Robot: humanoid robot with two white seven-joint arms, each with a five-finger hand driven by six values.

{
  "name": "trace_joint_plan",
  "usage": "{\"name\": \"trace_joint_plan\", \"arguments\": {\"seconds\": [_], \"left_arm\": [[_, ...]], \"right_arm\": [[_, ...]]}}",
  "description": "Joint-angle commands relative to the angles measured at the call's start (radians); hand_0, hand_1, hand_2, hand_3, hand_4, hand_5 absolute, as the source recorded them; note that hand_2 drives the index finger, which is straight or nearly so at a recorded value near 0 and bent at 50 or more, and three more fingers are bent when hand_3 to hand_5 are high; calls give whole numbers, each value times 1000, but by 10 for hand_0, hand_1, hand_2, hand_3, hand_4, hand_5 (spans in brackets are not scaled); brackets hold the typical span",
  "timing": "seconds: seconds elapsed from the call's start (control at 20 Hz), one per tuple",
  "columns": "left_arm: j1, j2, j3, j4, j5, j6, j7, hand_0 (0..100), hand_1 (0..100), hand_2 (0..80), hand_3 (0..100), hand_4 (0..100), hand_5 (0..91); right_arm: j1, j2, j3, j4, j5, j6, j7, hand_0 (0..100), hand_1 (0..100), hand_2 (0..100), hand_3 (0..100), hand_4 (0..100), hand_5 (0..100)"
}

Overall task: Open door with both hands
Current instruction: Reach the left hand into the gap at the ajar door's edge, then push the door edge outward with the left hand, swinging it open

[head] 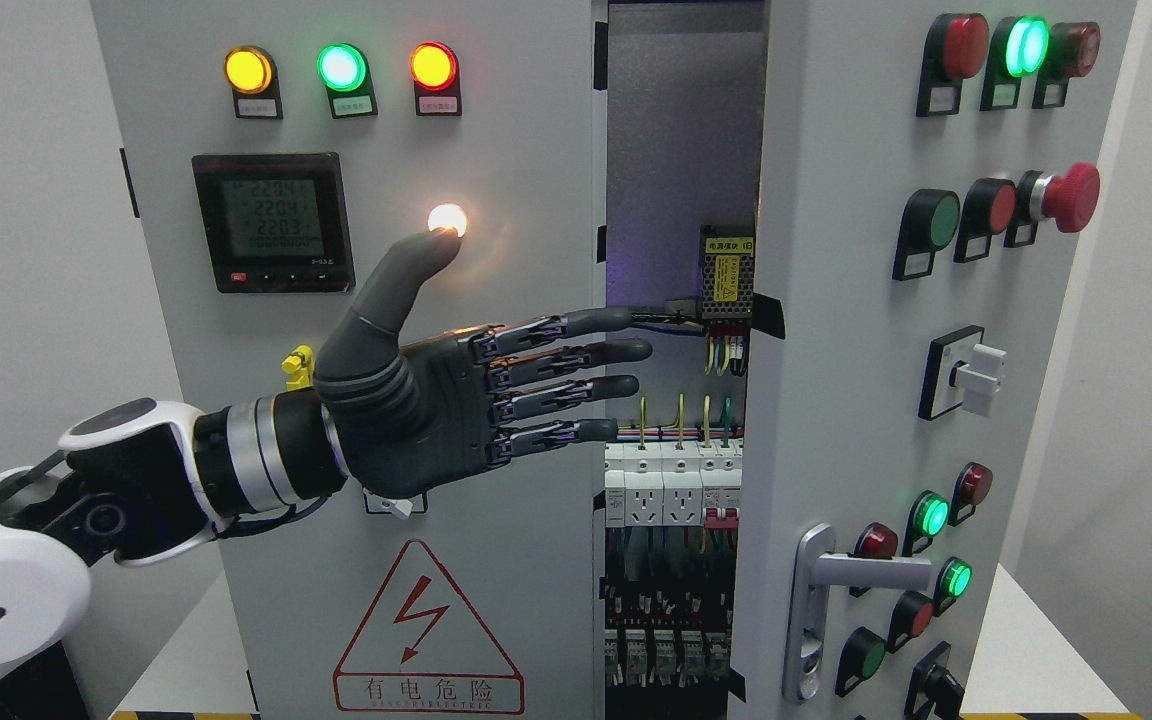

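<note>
The right door (836,350) is standing ajar beside the left door (496,560); the left hand (436,400) is reaching flat, fingers (576,352) outstretched and empty, perhaps hooking a stiff, smooth metal edge.

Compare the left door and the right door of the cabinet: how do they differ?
The left door faces the camera flat; the right door is swung ajar, showing wiring between them. The left door carries a meter and a warning triangle; the right door carries many buttons and a handle. The left robot hand lies across the left door; nothing touches the right door. Both are grey with lit lamps.
</note>
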State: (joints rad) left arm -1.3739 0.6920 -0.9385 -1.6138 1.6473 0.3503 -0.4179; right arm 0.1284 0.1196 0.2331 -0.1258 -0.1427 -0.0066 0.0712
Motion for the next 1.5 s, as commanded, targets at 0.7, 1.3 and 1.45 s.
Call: {"name": "trace_joint_plan", "arguments": {"seconds": [0.7,1.3,1.45], "left_arm": [[-19,-267,-10,81,-3,27,1,0,0,0,0,31,0],[-33,-367,4,126,-21,29,8,0,0,0,0,32,0],[-30,-400,4,126,-76,29,13,0,0,0,0,32,0]], "right_arm": [[-1,0,0,0,0,0,-1,0,0,0,0,0,0],[0,0,0,0,0,0,-1,0,0,0,0,0,0],[1,0,0,0,0,0,-1,0,0,0,0,0,0]]}}
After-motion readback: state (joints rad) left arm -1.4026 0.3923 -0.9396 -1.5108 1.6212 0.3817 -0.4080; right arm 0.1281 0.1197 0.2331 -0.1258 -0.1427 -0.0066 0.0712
